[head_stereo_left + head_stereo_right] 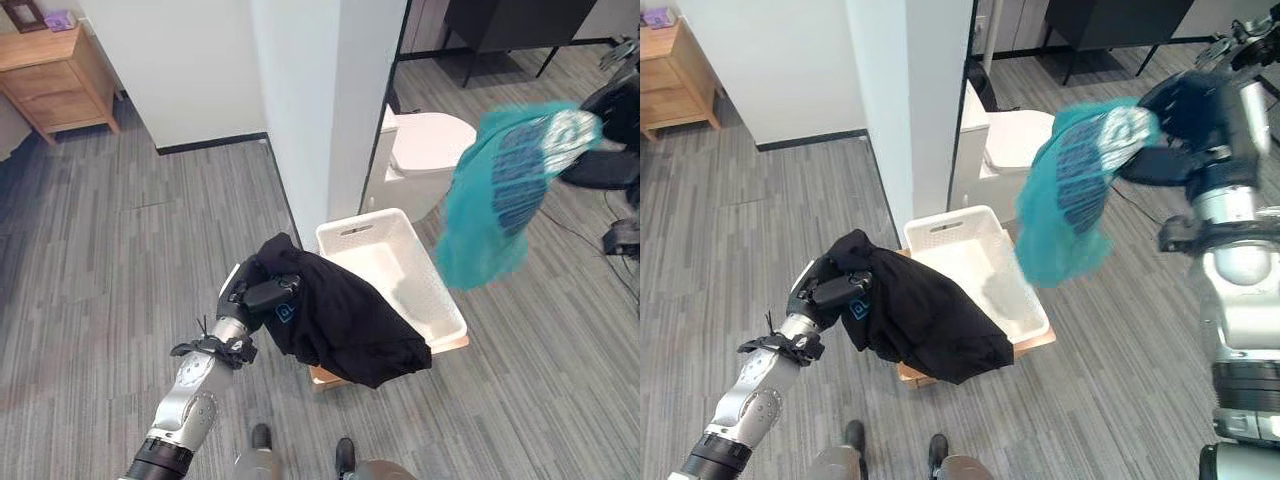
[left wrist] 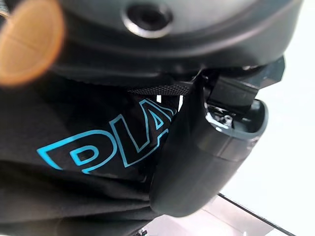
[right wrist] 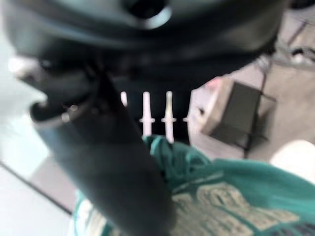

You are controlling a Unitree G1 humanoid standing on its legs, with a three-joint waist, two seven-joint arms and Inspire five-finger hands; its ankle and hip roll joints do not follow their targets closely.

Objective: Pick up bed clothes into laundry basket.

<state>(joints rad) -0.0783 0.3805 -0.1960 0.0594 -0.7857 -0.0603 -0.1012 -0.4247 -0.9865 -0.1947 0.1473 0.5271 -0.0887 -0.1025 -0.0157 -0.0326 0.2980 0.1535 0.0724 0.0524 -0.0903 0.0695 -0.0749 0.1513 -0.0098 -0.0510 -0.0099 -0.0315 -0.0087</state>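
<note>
A white laundry basket [image 1: 432,314] stands on a low wooden stand on the floor. My left hand [image 1: 252,296] is shut on a black garment with blue print [image 1: 340,325], which drapes over the basket's near left corner. In the left wrist view the thumb [image 2: 206,162] presses the black cloth [image 2: 88,157]. My right hand [image 1: 1185,110] is raised high to the right, shut on a teal shirt [image 1: 1065,200] that hangs in the air above and right of the basket. The right wrist view has the teal cloth [image 3: 236,196] bunched under the thumb [image 3: 103,167].
A white wall corner [image 1: 320,110] rises just behind the basket, with a white toilet [image 1: 425,145] beyond it. A wooden nightstand [image 1: 55,75] stands far left. Dark furniture legs [image 1: 510,30] lie at the back right. Grey plank floor [image 1: 120,280] surrounds the basket.
</note>
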